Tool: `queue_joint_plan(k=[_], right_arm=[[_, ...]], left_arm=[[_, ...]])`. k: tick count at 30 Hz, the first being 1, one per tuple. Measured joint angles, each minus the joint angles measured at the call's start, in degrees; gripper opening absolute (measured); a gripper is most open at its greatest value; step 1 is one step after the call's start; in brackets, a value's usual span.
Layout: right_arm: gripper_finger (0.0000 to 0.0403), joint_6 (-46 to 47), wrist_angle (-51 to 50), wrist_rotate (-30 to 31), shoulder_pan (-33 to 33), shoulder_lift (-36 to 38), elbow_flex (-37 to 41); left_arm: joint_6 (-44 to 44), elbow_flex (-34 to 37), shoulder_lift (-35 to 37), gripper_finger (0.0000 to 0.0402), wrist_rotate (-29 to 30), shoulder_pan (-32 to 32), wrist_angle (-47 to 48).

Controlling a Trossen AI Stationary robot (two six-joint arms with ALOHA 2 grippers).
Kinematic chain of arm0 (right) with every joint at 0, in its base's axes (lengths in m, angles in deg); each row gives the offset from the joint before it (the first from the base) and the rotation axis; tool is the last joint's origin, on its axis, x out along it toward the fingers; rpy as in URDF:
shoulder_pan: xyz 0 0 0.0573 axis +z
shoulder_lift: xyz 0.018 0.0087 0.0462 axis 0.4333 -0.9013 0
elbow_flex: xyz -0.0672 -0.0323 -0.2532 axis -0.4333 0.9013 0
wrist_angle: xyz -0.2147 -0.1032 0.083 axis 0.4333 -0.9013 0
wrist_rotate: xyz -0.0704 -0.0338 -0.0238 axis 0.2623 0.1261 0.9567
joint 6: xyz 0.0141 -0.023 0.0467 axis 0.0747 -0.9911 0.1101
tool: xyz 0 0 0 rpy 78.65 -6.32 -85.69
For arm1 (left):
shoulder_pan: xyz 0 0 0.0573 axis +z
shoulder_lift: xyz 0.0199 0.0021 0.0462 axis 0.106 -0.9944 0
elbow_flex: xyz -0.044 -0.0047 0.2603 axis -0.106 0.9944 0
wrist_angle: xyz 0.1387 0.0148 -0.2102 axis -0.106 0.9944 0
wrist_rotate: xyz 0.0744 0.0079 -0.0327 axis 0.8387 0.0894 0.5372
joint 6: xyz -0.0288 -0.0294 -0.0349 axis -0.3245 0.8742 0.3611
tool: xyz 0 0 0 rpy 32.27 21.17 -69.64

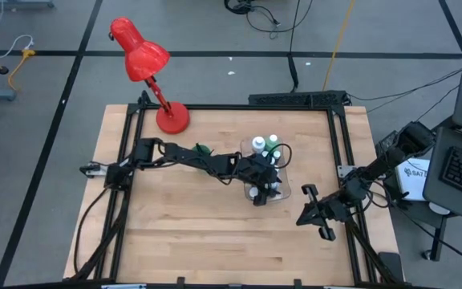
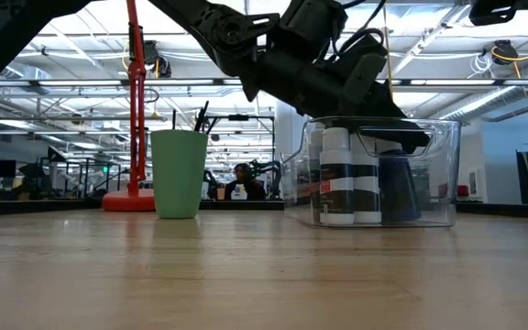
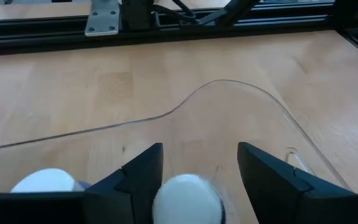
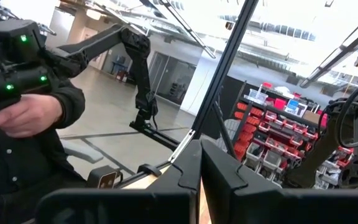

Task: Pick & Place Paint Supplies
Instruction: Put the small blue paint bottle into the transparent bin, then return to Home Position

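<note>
A clear plastic container point(image 2: 438, 174) stands right of the table's middle and holds several paint bottles point(image 2: 337, 174) with white caps point(image 1: 257, 144). My left gripper point(image 3: 201, 149) reaches into it from the table's left, slanting down, fingers open. A white-capped bottle point(image 3: 185, 199) stands between the fingers, with a clear gap to one of them. Another cap point(image 3: 42, 182) shows beside it. A green cup point(image 2: 179, 172) with thin brushes upright in it stands left of the container. My right gripper point(image 4: 199, 174) is shut on nothing, raised near the table's right edge point(image 1: 315, 213). My left gripper has its fingers on either side of the white cap point(image 3: 185, 199). One finger point(image 3: 145, 177) is right beside the cap; whether it touches it I cannot tell. The other finger stands clear of it.
A red desk lamp point(image 1: 147, 68) stands at the table's far left with its base point(image 1: 172, 119) on the wood. A black frame point(image 1: 127, 160) runs along the table's sides. A person point(image 4: 23, 118) holding controllers shows beyond the table. Bare wood point(image 1: 215, 233) lies toward the near edge.
</note>
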Motion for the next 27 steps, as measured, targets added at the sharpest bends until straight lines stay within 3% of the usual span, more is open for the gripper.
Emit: queue_joint_plan(k=[8,14,17,19,23,27], right_arm=[[0.0004,0.0,-0.2,0.01,0.0,0.0,0.0],[0.0004,0.0,-0.46,0.01,0.0,0.0,-0.01],[0.0004,0.0,-0.93,0.17,0.0,0.0,-0.01],[0.0004,0.0,-1.13,0.59,0.0,0.0,-0.02],[0.0004,0.0,-1.28,4.05,0.02,0.0,-0.02],[0.0004,0.02,-1.33,6.05,-0.09,0.0,-0.01]], left_arm=[[0.54,0.35,5.25,0.0211,-6.4,-0.07,5.65],[2.45,0.12,20.13,0.0211,-6.93,-0.16,26.33],[1.43,0.96,28.35,0.0194,-2.45,-0.99,39.47],[1.95,3.69,34.98,0.0165,4.13,-2.5,42.33],[3.59,12.79,50.57,0.0081,16.38,-5.62,41.47],[6.74,28.95,67.56,0.001,20.35,-6.99,34.32]])
